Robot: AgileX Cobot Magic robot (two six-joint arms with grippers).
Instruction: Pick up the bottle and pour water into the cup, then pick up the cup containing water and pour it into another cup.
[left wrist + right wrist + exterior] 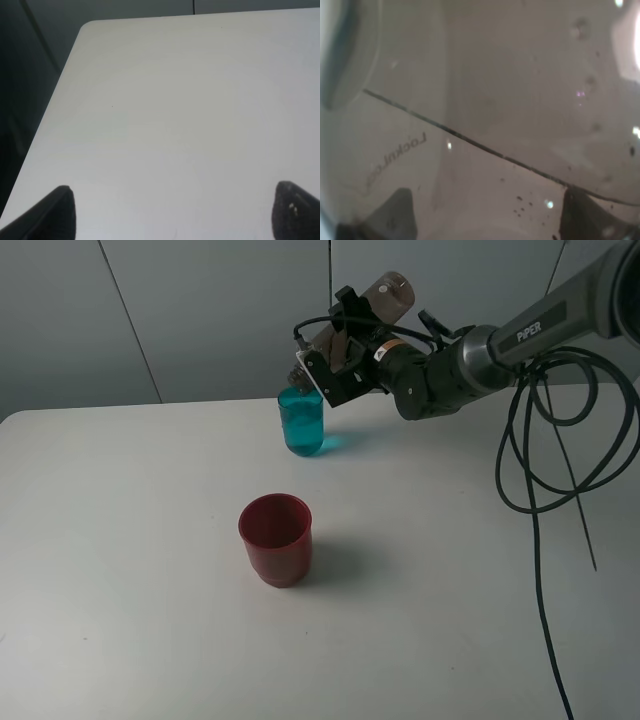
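The smoky grey-brown bottle [383, 297] is tipped steeply, base up to the right, its neck down at the rim of the teal cup [302, 422]. My right gripper [337, 362] is shut on the bottle's body. In the right wrist view the bottle [495, 100] fills the frame, with a slanted water line inside and dark fingertips [395, 212] showing through it. The teal cup stands upright at the back of the table. The dark-red cup [276, 538] stands upright nearer the front, apart from both. My left gripper [177, 210] hangs open over bare table, out of the exterior view.
The white table [120, 590] carries only the two cups. Its rounded far corner and left edge [82, 37] show in the left wrist view. Black cables [540, 440] loop down from the right arm on the right side.
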